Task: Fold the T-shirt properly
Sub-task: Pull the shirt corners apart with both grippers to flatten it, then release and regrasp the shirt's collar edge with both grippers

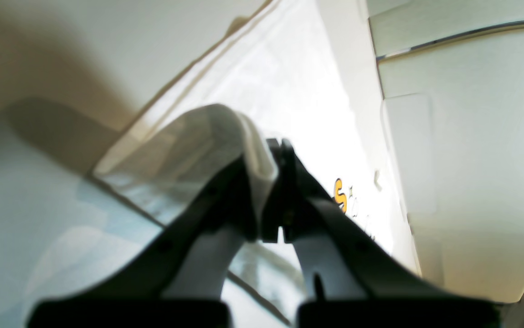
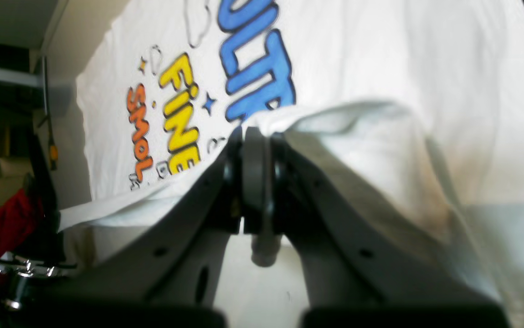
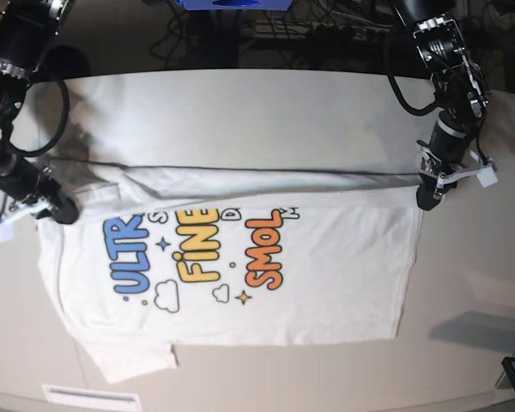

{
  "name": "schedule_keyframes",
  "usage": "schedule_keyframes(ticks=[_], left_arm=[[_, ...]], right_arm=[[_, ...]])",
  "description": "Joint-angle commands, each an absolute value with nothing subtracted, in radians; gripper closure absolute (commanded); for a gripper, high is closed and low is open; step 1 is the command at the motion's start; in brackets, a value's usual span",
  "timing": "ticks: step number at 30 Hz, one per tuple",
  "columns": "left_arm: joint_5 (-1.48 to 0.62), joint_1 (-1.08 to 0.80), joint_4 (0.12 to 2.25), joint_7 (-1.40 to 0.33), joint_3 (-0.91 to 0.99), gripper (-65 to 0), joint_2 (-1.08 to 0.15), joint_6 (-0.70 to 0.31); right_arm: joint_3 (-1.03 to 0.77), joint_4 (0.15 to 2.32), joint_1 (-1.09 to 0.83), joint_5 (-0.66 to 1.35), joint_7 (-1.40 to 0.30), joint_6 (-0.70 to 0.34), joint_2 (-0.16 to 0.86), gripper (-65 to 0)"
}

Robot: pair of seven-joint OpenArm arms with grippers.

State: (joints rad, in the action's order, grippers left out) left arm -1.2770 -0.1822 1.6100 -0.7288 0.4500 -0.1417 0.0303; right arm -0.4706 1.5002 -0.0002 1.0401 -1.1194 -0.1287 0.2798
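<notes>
Both grippers — left gripper (image 3: 426,199) and right gripper (image 3: 58,210) — pinch the T-shirt (image 3: 240,257) at opposite ends of its raised fold edge, which runs side to side across the table (image 3: 240,103), printed body lying flat toward the near edge.

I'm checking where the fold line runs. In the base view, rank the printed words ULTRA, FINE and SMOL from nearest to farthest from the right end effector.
1. ULTRA, blue, nearest the right end effector at the view's left.
2. FINE, yellow, mid-shirt.
3. SMOL, orange, farthest, toward the left end effector.

All are printed on the T-shirt.
</notes>
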Motion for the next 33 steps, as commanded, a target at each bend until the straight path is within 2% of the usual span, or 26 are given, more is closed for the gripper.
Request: schedule_keyframes(ticks=[1,8,18,20,22,27,29,33], left_arm=[[-1.293,-0.160,1.616,-0.714,0.453,0.0,-0.154,0.022],[-1.291,-0.120,1.541,-0.711,0.453,0.0,-0.154,0.022],[-1.285,-0.067,1.524,-0.710,0.455,-0.3,-0.154,0.022],[-1.288,-0.062,1.511,-0.710,0.455,-0.5,-0.154,0.022],[-1.291,-0.041,1.484,-0.710,0.455,-1.5,-0.154,0.022],[-1.291,0.012,1.419,-0.708,0.455,-17.3,-0.156,0.022],[-1.287,0.038,1.397,-0.707,0.461,-22.0,-0.156,0.022],[-1.285,0.094,1.363,-0.707,0.518,-24.0,-0.157,0.022]], right_arm=[[-0.464,1.503,0.030,1.058,-1.099,-0.130,0.303,-0.3],[-0.450,1.471,0.071,0.963,-1.101,-0.131,0.300,-0.4],[-0.450,1.468,0.104,0.955,-1.099,-0.131,0.298,-1.2],[-0.450,1.468,0.107,0.955,-1.099,-0.131,0.298,-4.6],[-0.455,1.468,0.108,0.955,-1.099,-0.131,0.298,-11.3],[-0.453,1.468,0.119,0.960,-1.038,-0.134,0.297,-29.2],[-0.452,1.468,0.119,0.960,-1.000,-0.137,0.297,-34.1],[-0.449,1.474,0.119,0.955,-0.964,-0.148,0.302,-34.7]])
